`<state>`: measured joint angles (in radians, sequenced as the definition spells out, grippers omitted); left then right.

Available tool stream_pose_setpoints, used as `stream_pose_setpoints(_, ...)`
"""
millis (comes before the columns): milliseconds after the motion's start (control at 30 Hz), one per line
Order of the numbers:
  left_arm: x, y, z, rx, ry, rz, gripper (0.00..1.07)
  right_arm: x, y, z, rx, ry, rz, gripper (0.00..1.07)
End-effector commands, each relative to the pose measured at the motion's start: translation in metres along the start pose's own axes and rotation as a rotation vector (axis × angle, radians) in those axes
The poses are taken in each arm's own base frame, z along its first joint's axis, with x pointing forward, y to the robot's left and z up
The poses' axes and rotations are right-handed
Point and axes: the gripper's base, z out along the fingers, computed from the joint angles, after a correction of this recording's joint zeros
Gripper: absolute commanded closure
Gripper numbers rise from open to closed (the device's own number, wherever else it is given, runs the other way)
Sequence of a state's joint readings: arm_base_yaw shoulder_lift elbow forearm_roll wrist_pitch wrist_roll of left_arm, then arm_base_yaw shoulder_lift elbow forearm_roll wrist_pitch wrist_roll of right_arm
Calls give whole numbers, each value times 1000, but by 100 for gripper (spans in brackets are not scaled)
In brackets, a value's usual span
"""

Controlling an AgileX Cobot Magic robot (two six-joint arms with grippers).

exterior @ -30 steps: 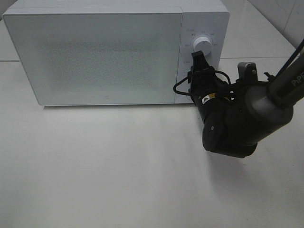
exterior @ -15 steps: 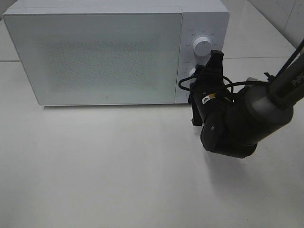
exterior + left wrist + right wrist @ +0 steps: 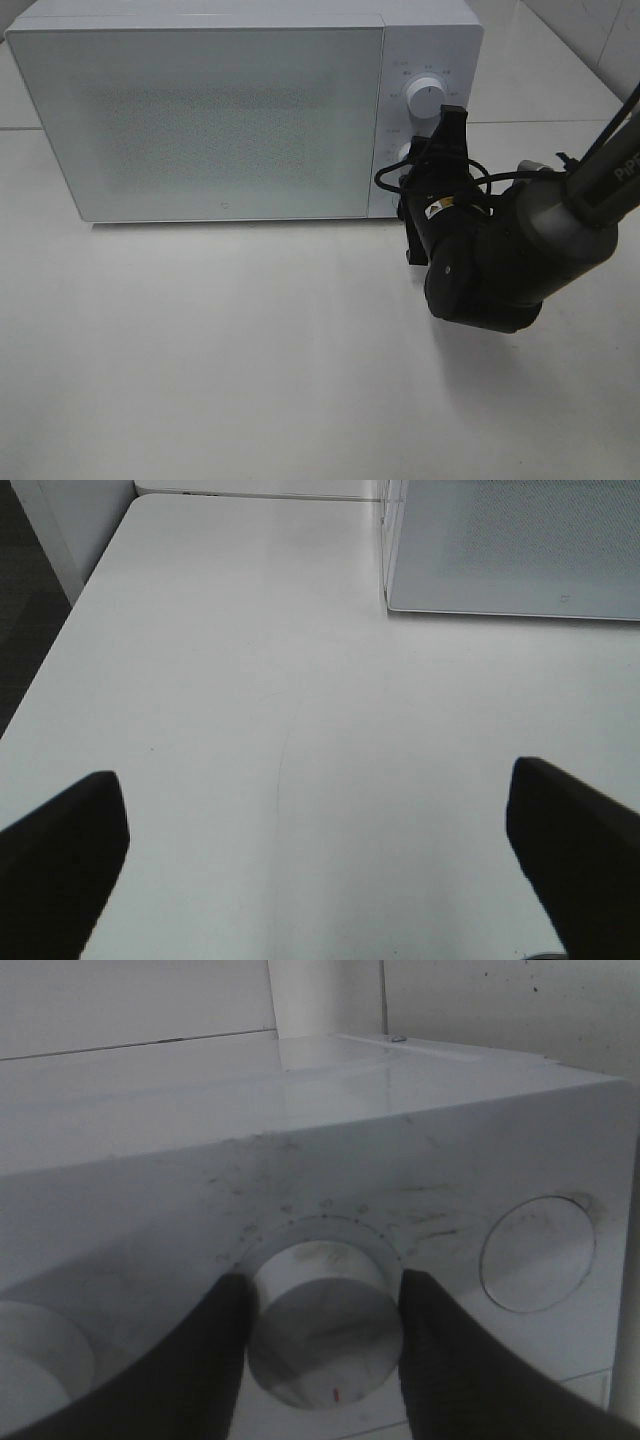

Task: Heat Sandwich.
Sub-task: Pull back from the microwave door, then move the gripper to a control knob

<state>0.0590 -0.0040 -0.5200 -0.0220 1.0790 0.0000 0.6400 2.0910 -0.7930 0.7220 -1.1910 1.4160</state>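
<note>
White and glossy, the tabletop (image 3: 250, 360) spreads across the foreground, and above it the bulky black right arm (image 3: 500, 260) reaches toward the oven's control panel. Its right gripper (image 3: 322, 1290) sits on the round white plastic lower dial (image 3: 325, 1345). That is probably the timer, so the step in hand looks like setting the heating time.

To do it well, the wrist should roll about the dial's own axis rather than sweep sideways. Pressure should be even from both sides so the smooth plastic does not slip. The small red tick (image 3: 335, 1396) should be watched against the printed marks around the rim. Pushing inward could shove the cabinet back, so a gentle touch seems wise.

The black fingers (image 3: 215, 1350) stand partly closed, one on each flank of the lower dial and pressed against it. The left gripper (image 3: 315, 775) hangs spread wide over the table near the oven's front corner, holding nothing.

Beyond, the boxy white microwave (image 3: 430, 25) has its speckled door (image 3: 220, 120) shut, and a second round white upper dial (image 3: 426, 98) sits above the first. The sandwich shows in no view; presumably it is inside, though the door hides that.
</note>
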Motion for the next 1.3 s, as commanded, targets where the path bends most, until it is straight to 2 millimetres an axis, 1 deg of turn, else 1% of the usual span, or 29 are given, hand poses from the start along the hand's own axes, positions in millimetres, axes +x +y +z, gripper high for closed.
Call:
stream_pose_setpoints(33,1,0,-3,2,-31,-1,9,8,7,2,-42,64,-54,89)
stream_pose_setpoints(167,1,0,-3,2,-31,-1,9,8,7,2,-43,63,-54,86)
stream_pose_setpoints(200,1,0,-3,2,-31,-1,9,8,7,2,-43,63,-53,84)
stream_pose_setpoints(267,1,0,-3,2,-31,-1,9,8,7,2,-43,63,-52,77)
stream_pose_setpoints(300,1,0,-3,2,-31,-1,9,8,7,2,-43,63,-52,77)
stream_pose_setpoints(367,1,0,-3,2,-31,-1,9,8,7,2,-42,62,-53,69)
stream_pose_setpoints(400,1,0,-3,2,-31,-1,9,7,7,2,-44,61,-52,61)
stream_pose_setpoints(433,1,0,-3,2,-31,-1,9,7,7,2,-44,61,-52,61)
stream_pose_setpoints(500,1,0,-3,2,-31,-1,9,7,8,2,-49,57,-56,52)
stream_pose_setpoints(533,1,0,-3,2,-31,-1,9,7,8,2,-49,56,-62,43)
stream_pose_setpoints(567,1,0,-3,2,-31,-1,9,7,8,2,-48,56,-62,39)
stream_pose_setpoints(600,1,0,-3,2,-31,-1,9,7,8,2,-48,56,-62,39)
stream_pose_setpoints(633,1,0,-3,2,-31,-1,9,7,8,2,-47,55,-61,35)
stream_pose_setpoints(667,1,0,-3,2,-31,-1,9,7,7,1,-45,55,-63,28)
stream_pose_setpoints(700,1,0,-3,2,-31,-1,9,6,7,1,-44,55,-63,26)
stream_pose_setpoints(800,1,0,-3,2,-31,-1,9,6,6,1,-39,53,-65,27)
stream_pose_setpoints(967,1,0,-3,2,-31,-1,9,4,4,-2,-33,56,-76,31)
stream_pose_setpoints(1100,1,0,-3,2,-31,-1,9,1,2,-6,-19,56,-81,31)
stream_pose_setpoints(1200,1,0,-3,2,-31,-1,9,-4,4,-15,-7,75,-106,31)
stream_pose_setpoints(1233,1,0,-3,2,-31,-1,9,-4,4,-15,-7,75,-106,31)
stream_pose_setpoints(1300,1,0,-3,2,-31,-1,9,-9,5,-24,7,76,-145,31)
